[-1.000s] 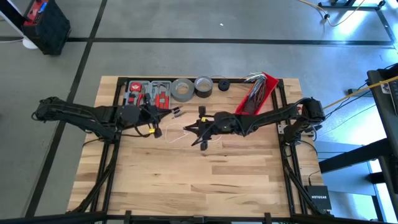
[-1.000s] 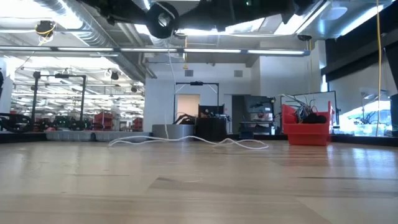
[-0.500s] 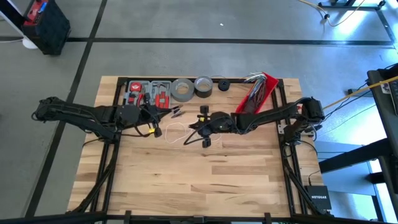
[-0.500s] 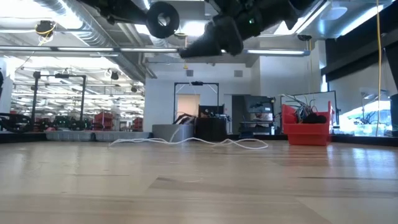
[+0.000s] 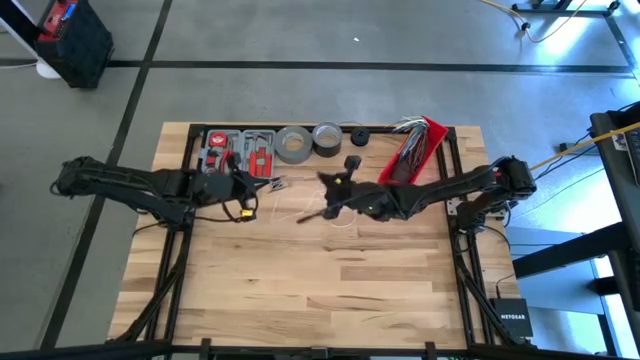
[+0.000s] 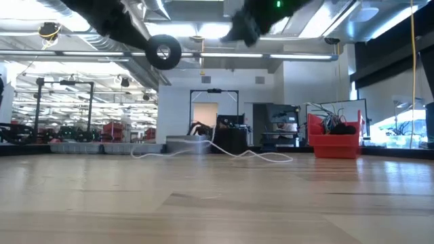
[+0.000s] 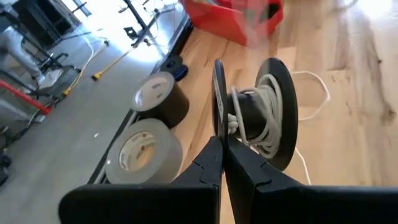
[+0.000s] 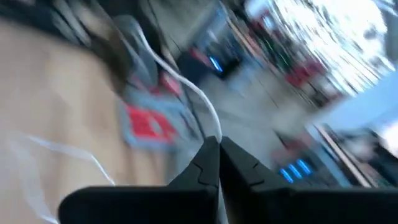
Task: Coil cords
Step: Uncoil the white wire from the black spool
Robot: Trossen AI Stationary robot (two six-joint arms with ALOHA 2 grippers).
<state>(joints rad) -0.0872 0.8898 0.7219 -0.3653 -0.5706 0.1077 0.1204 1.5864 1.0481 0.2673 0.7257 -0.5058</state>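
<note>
My left gripper [image 5: 277,184] is at the far middle of the table, shut on a black two-flanged spool [image 7: 255,112]. The long white cord [image 7: 268,118] is partly wound on the spool's hub. The spool hangs above the table in the low view [image 6: 163,51]. My right gripper [image 5: 324,176] is beside it toward the right, raised and shut on the white cord [image 8: 186,87]. The rest of the cord lies in slack waves on the table [image 6: 230,153]. I see no dark cord. My left gripper pinches the rim of one thin flange [image 7: 217,127] between its two fingers. The spool stands on edge beyond the fingertips, clear of the table. My right gripper pinches the white cord [image 8: 213,127] between its fingertips, and the cord runs on from there as a single strand.
Along the far edge stand a red and grey tool tray [image 5: 238,150], two grey tape rolls [image 5: 293,144] [image 5: 327,137], a small black roll [image 5: 360,137] and a red bin [image 5: 415,150] holding cables. The near half of the wooden table [image 5: 320,290] is bare.
My right gripper has risen and turned, carrying the white cord. The loop of cord that lay on the table beside the spool is still there. The spool in my left gripper now sits lower in the low view.
</note>
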